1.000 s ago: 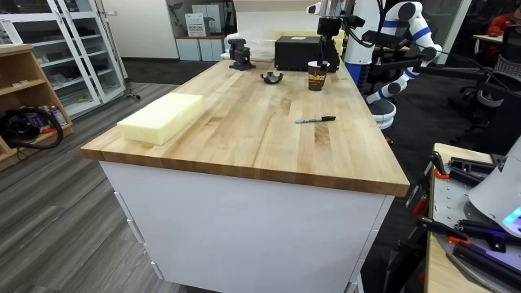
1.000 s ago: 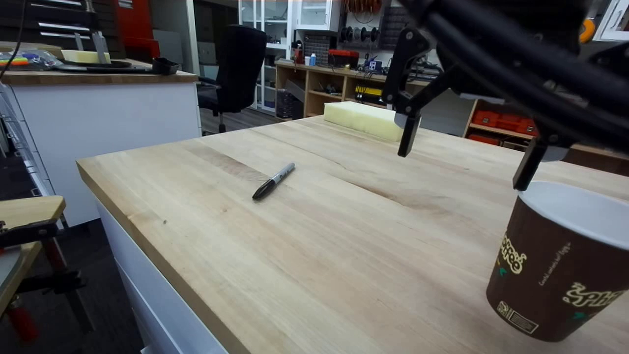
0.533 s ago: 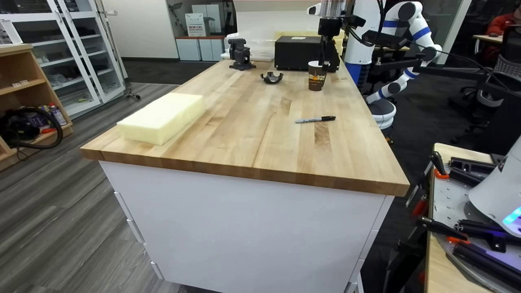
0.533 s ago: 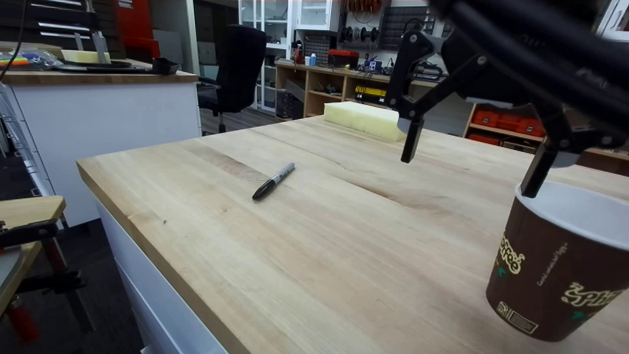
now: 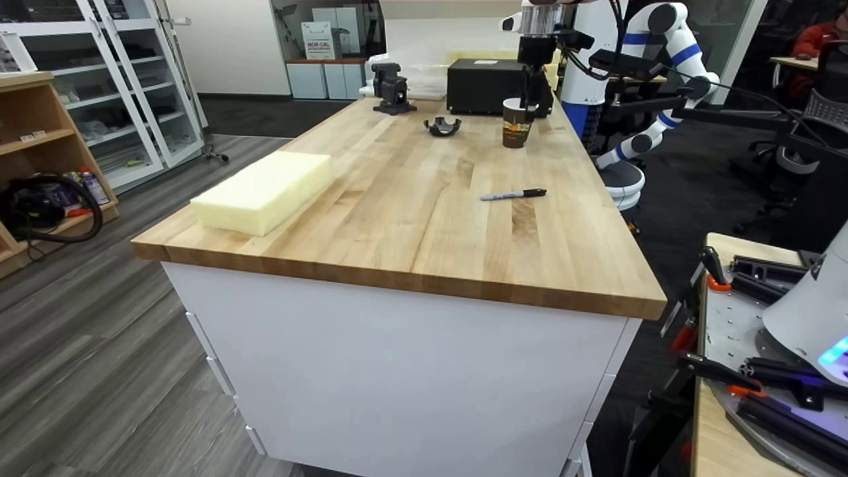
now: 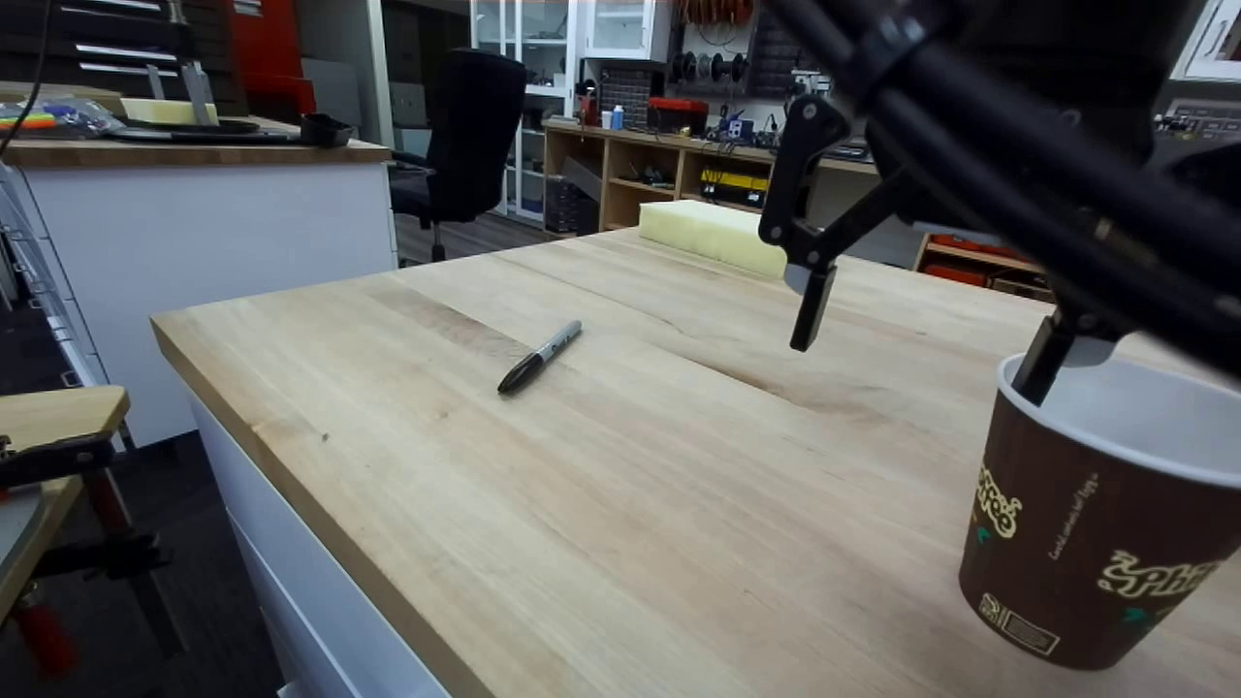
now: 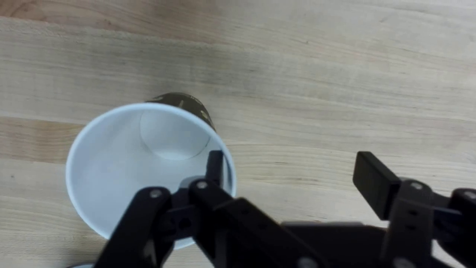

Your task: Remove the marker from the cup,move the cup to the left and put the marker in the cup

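The dark brown cup (image 5: pixel 515 129) stands near the table's far right edge in an exterior view; it is large at the right edge in an exterior view (image 6: pixel 1066 523). The marker (image 6: pixel 540 359), grey with a black cap, lies flat on the wood away from the cup, also in an exterior view (image 5: pixel 513 195). It is out of the wrist view. My gripper (image 6: pixel 919 370) is open. In the wrist view (image 7: pixel 290 158) one finger reaches inside the cup's rim (image 7: pixel 148 108), close to its wall. The opposite finger (image 7: pixel 375 186) is outside, well apart from the cup. Nothing shows inside the cup.
A pale yellow foam block (image 5: pixel 265 192) lies on the wooden table (image 5: pixel 397 218). A black box (image 5: pixel 487 86) stands behind the cup. A black curved part (image 5: pixel 442 126) and a black vise-like object (image 5: pixel 392 89) stand farther back.
My gripper has come down, and one finger has gone from the rim to inside the cup. The cup's rim has shifted slightly left in the close exterior view. The marker has not moved.
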You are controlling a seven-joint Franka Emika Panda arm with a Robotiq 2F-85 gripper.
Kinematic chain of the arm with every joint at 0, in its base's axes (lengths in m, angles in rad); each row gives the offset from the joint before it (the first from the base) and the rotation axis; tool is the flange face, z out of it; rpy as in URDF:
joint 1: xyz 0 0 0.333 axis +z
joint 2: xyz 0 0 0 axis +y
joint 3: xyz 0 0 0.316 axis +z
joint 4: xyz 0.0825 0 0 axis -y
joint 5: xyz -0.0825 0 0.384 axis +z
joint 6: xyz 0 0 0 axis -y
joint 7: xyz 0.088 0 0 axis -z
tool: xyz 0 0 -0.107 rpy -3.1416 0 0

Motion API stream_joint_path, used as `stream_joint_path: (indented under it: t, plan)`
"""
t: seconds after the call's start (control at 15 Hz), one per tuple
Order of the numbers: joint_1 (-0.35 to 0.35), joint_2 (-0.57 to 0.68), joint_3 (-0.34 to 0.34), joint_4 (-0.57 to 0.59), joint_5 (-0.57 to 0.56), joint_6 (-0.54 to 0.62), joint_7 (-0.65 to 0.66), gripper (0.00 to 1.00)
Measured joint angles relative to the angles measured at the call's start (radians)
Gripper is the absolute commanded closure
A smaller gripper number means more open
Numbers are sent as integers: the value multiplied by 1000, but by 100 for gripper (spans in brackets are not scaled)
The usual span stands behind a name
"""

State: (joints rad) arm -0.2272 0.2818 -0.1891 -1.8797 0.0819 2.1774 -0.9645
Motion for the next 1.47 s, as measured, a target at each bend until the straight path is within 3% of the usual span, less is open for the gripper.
stream_joint_path:
  t: [0.6, 1.47]
  plan:
    - [0, 6, 3, 0, -17, 4, 0, 99]
    - [0, 5, 31, 31, -36, 14, -2, 99]
